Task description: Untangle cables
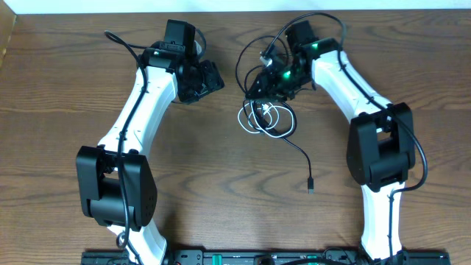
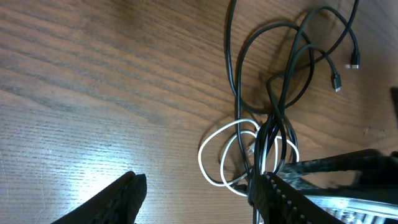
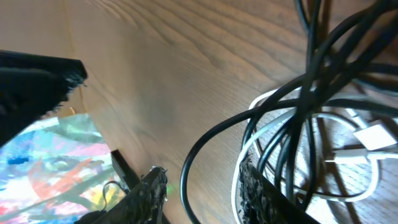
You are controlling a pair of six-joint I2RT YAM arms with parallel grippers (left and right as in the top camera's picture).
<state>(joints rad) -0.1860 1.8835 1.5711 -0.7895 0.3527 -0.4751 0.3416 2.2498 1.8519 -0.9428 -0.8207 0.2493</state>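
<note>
Overhead view of a brown wood-grain desk (image 1: 59, 88) with two white-and-black robot arms reaching in from the near edge. The cables lie toward the far middle of the desk, bunched under the right arm's wrist.

The black cables (image 2: 268, 143) form several long loops that cross each other. One strand trails away toward the near edge and ends in a small plug (image 1: 310, 184). The white cable (image 1: 265, 121) sits in a small coil of a few rings, tangled with the black strands at the bundle's near side.

The right tool (image 1: 266, 81) is over the bundle with its fingers partly open and closing. In its wrist view, black strands drape across one finger (image 3: 267, 193) and one passes through the gap.

The left tool (image 1: 212, 77) is beside the bundle, fingers wide apart, with nothing between them. Green lights glow on the right arm's wrist (image 1: 285, 73).
</note>
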